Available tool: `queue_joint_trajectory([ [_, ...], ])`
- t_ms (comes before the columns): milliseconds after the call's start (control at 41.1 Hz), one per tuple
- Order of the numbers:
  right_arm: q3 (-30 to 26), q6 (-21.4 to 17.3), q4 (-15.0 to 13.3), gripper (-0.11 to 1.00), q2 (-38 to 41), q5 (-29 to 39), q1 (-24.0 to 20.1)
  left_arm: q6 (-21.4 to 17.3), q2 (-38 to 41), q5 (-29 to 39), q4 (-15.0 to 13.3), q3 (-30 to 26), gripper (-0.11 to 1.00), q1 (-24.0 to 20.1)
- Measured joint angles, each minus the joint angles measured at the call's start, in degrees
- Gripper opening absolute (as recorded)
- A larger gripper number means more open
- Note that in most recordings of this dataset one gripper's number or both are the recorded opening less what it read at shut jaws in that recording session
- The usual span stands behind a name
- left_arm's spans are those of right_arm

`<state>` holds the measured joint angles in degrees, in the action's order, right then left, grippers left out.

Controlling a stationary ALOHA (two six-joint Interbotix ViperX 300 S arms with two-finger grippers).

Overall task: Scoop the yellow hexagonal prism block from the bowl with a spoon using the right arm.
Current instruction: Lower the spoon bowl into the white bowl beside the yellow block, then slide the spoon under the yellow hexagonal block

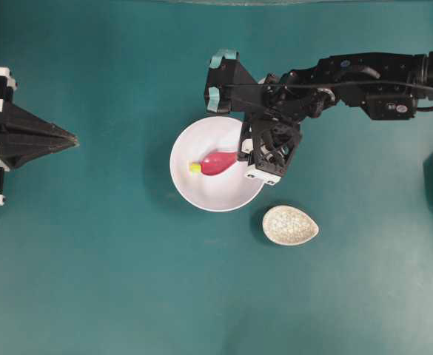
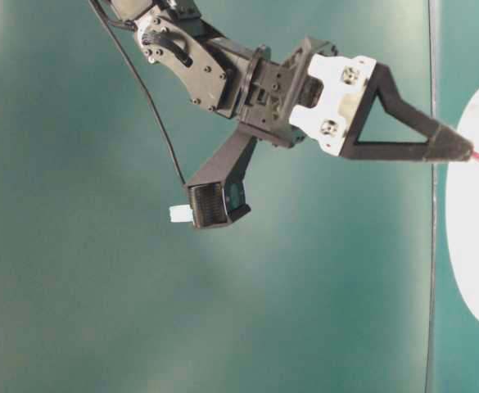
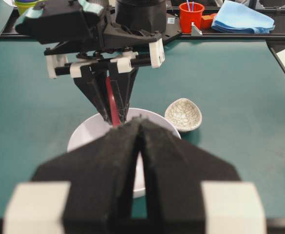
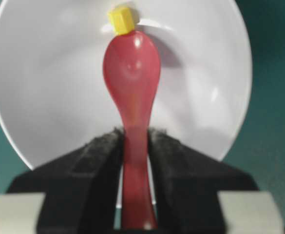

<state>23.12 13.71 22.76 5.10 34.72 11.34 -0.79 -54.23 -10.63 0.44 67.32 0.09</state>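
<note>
Left gripper (image 1: 72,138) parked at table edge, fingers pressed together, holding nothing. Tiny yellow hexagonal block (image 1: 195,168) in glossy white bowl (image 1: 194,194) touches glossy red spoon (image 1: 217,162) tip; right gripper (image 1: 241,151) clamps handle, angled for scooping.

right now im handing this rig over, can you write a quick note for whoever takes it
Right gripper: shut on the red spoon, fingers clamped on its handle, scoop lowered inside the white bowl.
Left gripper: shut, holding nothing, parked at the left edge of the table, far from the bowl.
Yellow hexagonal block: in the bowl, at the tip of the scoop, not on it.
Speckled spoon rest: on the table beside the bowl.
Done: spoon picked up and brought to the block.
Left: work the scoop under the block and lift it out.
</note>
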Motion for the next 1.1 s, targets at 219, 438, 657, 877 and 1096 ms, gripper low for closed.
queue_joint_trajectory([
  [219, 0.0, 0.0, 0.5, 0.25, 0.0, -0.5, -0.4, 0.0, 0.0, 0.2, 0.0, 0.1, 0.02, 0.0],
  [438, 0.0, 0.0, 1.0, 0.25, 0.2, -2.5, -0.8, 0.0, 0.0, 0.0, 0.0, 0.1, 0.02, 0.0],
  [657, 0.0, 0.0, 1.2, 0.25, 0.4, -4.4, -1.6, 0.0, 0.0, 0.0, 0.0, 0.0, 0.02, -0.1],
  [877, 0.0, -0.3, 1.4, 0.25, 0.4, -6.3, -1.9, 0.0, 0.0, 0.2, 0.0, 0.1, 0.02, 0.0],
  [1096, 0.2, -1.0, 1.4, 0.25, 0.4, -8.1, -1.9, 0.0, 0.0, 0.0, 0.0, 0.0, 0.02, 0.0],
])
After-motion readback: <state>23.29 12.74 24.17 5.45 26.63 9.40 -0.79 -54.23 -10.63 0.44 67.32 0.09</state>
